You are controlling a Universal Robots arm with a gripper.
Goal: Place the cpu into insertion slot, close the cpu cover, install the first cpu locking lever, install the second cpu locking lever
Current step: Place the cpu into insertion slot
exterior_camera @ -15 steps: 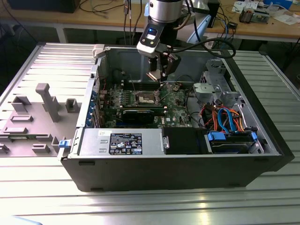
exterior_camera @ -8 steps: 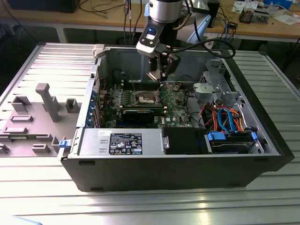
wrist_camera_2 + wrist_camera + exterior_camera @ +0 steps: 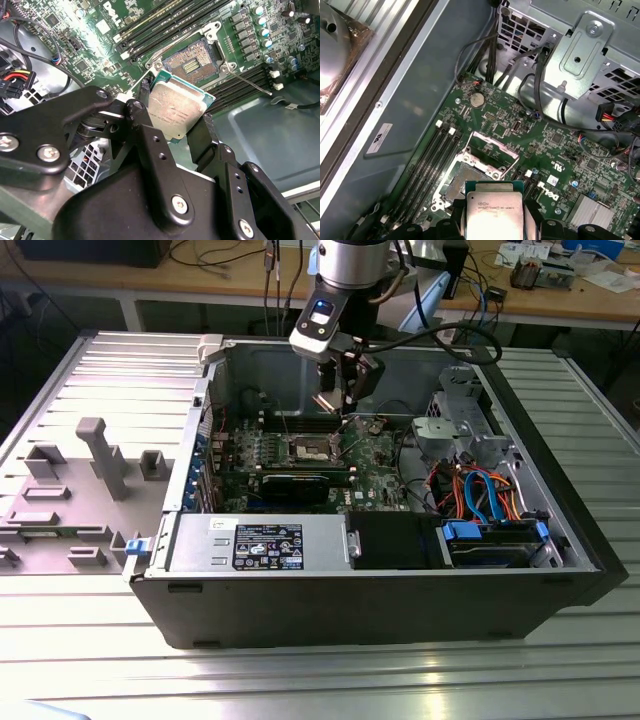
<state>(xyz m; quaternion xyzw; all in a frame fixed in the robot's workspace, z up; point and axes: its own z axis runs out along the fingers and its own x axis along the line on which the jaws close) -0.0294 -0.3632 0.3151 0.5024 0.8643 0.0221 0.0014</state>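
**CPU Held Above Open Socket: No Step Completed**

The black two-finger gripper [image 3: 172, 119] had its jaws clamped on two opposite edges of the cpu [image 3: 176, 107], a small flat square chip with a silvery-tan metal face and a green border. In both wrist views the chip hung above the green motherboard [image 3: 570, 165], clear of the board and near the insertion slot [image 3: 192, 62], a small square socket with a dark centre and a silver rim. The slot was empty, with its contact field exposed.

The cpu cover [image 3: 496, 142], a thin square silver frame with a large cut-out, stood swung open beside the slot. One thin silver locking lever [image 3: 247, 81] lay released, angled out from the socket. By this evidence all four steps were judged outstanding: seating, cover closing and both levers.

In the first wrist view the chip covered part of the slot, and the frame edge cut off its near side. The second lever could not be identified. In the exterior view, the gripper [image 3: 343, 398] hung inside the open black computer case [image 3: 350, 610], above the slot [image 3: 310, 448].
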